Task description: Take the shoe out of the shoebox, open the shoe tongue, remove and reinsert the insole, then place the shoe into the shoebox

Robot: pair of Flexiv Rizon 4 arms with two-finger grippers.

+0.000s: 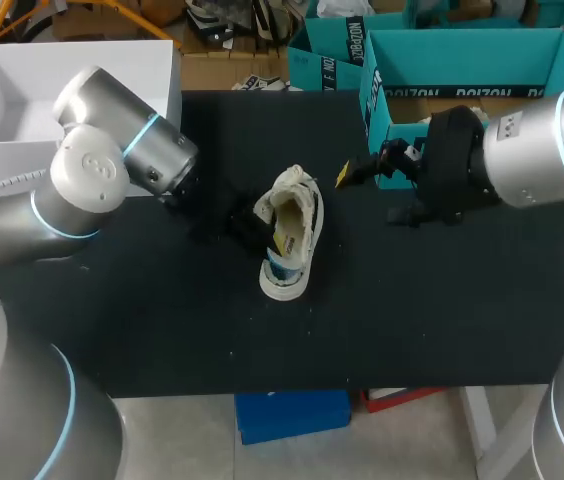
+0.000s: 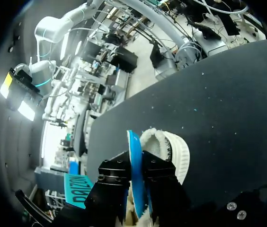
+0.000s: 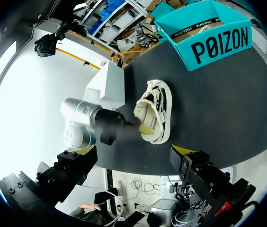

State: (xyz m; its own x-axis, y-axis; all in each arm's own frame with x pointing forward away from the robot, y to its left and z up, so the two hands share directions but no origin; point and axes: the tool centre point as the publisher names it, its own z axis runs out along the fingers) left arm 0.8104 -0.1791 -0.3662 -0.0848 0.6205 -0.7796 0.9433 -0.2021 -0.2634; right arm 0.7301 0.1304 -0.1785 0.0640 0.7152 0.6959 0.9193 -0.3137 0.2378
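Note:
A white shoe lies on the black table near the middle, with its opening facing up. From the left, my left gripper comes in at the shoe's side. In the left wrist view this gripper is shut on the thin blue insole, which stands on edge between its black fingers, with the shoe's fleecy lining just ahead. My right gripper hovers open to the right of the shoe, in front of the teal shoebox. Seen from the right wrist, the right gripper is open and holds nothing, and the shoe lies well ahead.
A white open box stands at the back left corner, behind my left arm. The teal shoebox sits at the back right. Bare black tabletop lies in front of the shoe.

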